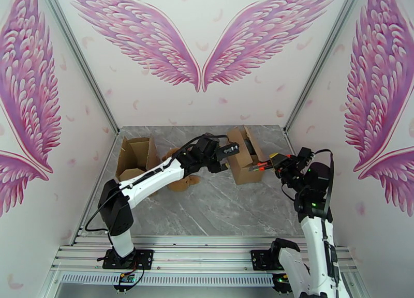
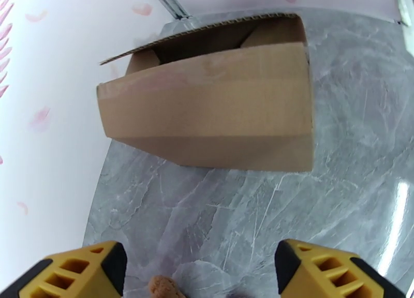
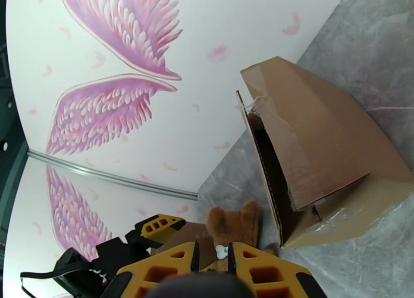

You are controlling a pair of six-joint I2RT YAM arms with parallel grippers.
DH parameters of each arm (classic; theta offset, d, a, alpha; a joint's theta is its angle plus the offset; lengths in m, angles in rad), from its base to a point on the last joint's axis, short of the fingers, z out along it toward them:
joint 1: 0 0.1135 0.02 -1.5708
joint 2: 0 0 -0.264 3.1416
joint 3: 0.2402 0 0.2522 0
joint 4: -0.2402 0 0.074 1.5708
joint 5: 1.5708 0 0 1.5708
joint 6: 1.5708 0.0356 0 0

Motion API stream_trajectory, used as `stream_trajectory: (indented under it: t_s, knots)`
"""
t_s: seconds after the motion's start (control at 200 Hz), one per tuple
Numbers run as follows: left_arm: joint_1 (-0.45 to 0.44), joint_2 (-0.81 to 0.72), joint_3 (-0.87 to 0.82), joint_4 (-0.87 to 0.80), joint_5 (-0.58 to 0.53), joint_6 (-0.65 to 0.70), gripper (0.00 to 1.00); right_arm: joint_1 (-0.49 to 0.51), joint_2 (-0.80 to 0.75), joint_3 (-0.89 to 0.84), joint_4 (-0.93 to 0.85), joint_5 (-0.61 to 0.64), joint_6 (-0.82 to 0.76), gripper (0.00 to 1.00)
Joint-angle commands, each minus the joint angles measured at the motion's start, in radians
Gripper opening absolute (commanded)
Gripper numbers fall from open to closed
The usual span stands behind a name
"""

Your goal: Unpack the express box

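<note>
The express box [image 1: 242, 167] stands upright near the table's [image 1: 222, 211] far edge, right of middle, with one end open. The left gripper [image 1: 231, 150] hovers just beside it, jaws wide apart and empty, probably lining up a reach. The right gripper [image 1: 260, 165] waits at the box's other side, jaws almost together, gripping a red-orange cutting tool. A brown plush toy [image 1: 182, 184] lies out on the marble. The near half is free, but a second carton [image 1: 135, 157] crowds the far-left corner.

Left arm reaches forward and inward, low and long, and the left gripper [image 1: 231, 150] is spread wide, yellow fingers [image 2: 77, 273] far apart. Right arm stands tall, wrist bent inward, right gripper [image 1: 257, 165] pinched almost closed.
</note>
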Motion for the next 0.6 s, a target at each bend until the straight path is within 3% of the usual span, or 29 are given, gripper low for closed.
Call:
stream_trajectory:
  t_s: [0.0, 0.19, 0.335, 0.5, 0.595]
  knots:
    - [0.001, -0.087, -0.066, 0.030, -0.025, -0.141, 0.81, -0.060, 0.068, 0.048, 0.151, -0.034, 0.083, 0.00]
    - [-0.003, -0.177, -0.164, 0.055, -0.045, -0.264, 0.81, -0.166, 0.325, 0.078, 0.472, -0.124, 0.280, 0.00]
    - [-0.007, -0.230, -0.242, 0.079, -0.052, -0.324, 0.81, -0.232, 0.468, 0.077, 0.590, -0.186, 0.341, 0.00]
    - [-0.011, -0.260, -0.294, 0.093, -0.065, -0.346, 0.82, -0.280, 0.542, 0.053, 0.547, -0.143, 0.255, 0.00]
    - [-0.016, -0.260, -0.296, 0.082, -0.074, -0.350, 0.82, -0.286, 0.624, 0.027, 0.618, -0.116, 0.254, 0.00]
